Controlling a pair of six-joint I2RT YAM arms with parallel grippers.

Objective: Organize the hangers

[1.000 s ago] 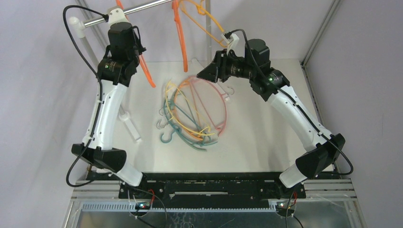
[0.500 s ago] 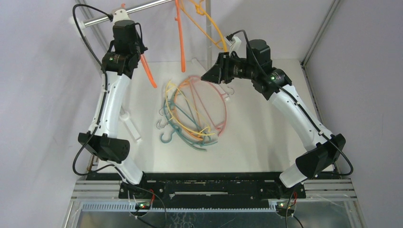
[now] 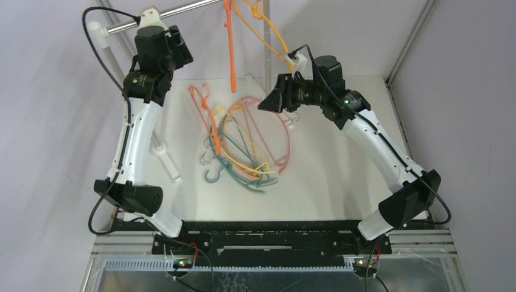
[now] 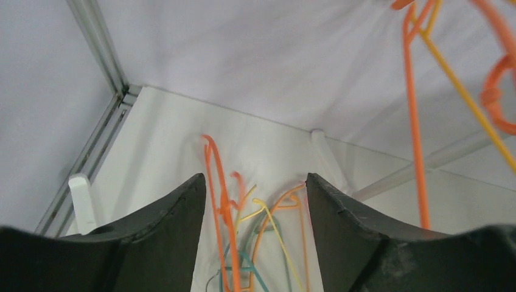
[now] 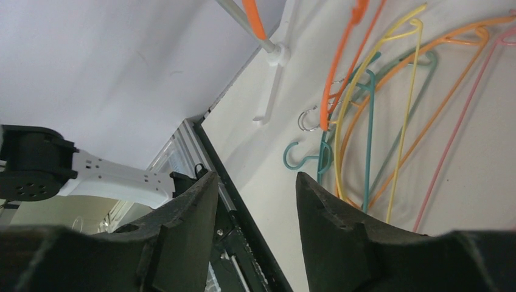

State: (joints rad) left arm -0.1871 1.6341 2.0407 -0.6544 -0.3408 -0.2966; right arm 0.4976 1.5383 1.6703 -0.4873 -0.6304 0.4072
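Your left gripper hangs high by the rail, jaws wide and holding nothing. Your right gripper is also parted and bare, just beside the hanging pair. At least two hangers hang on the rail, one orange and one yellow. Another orange one, just let go by your left gripper, is still falling; the rest lie in one tangled pile mid-table, too knotted to count. Bare table lies right of the pile and nearer you. A white foot lies to its left, and the upright post stands behind.
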